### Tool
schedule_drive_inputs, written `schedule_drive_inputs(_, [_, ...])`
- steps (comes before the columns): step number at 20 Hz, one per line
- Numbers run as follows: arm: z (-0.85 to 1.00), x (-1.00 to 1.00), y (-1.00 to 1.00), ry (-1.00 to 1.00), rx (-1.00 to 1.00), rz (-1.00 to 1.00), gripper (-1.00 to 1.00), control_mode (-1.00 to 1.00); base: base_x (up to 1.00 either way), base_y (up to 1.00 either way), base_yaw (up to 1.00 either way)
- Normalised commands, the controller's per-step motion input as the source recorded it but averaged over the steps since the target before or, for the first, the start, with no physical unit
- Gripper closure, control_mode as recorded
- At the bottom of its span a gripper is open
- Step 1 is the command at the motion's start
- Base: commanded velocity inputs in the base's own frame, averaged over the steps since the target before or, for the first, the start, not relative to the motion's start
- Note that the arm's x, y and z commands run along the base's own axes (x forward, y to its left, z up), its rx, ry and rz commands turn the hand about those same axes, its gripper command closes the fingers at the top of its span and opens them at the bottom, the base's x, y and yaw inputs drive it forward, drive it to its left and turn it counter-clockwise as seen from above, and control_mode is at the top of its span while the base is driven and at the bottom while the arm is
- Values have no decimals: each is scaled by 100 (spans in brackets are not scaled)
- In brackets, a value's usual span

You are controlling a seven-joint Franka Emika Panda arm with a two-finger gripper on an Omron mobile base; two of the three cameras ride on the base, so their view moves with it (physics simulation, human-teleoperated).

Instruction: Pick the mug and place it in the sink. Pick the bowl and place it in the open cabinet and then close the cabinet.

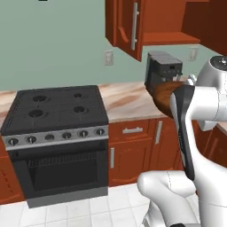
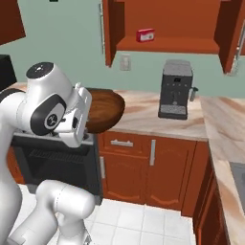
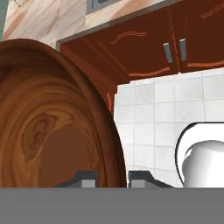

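The dark brown wooden bowl (image 3: 48,131) hangs tilted on its side in the air, with my gripper (image 3: 113,178) shut on its rim, one fingertip inside and one outside. The bowl (image 2: 106,110) is at counter height in front of the lower cabinets; it also pokes out from behind my forearm as the bowl (image 1: 165,94). The reddish-brown wall cabinet (image 2: 167,45) stands open above the counter, up and to the right of the bowl. Its left door (image 1: 131,26) swings outward. The mug is out of view. A dark grey corner of the sink (image 2: 238,178) shows at the far right.
A small red box (image 2: 145,35) sits on the cabinet shelf. A grey coffee machine (image 2: 176,88) stands on the counter below the cabinet. The black stove (image 1: 57,106) with its oven is to the left. Lower cabinet doors (image 3: 144,48) and white floor tiles lie below.
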Motion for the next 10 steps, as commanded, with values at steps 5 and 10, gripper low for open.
schedule_drive_inputs(5, [0, 0, 0, 0, 0, 0, 100, 100, -8, -40, 25])
schedule_drive_inputs(10, [0, 0, 0, 0, 0, 0, 100, 100, 3, -62, -1])
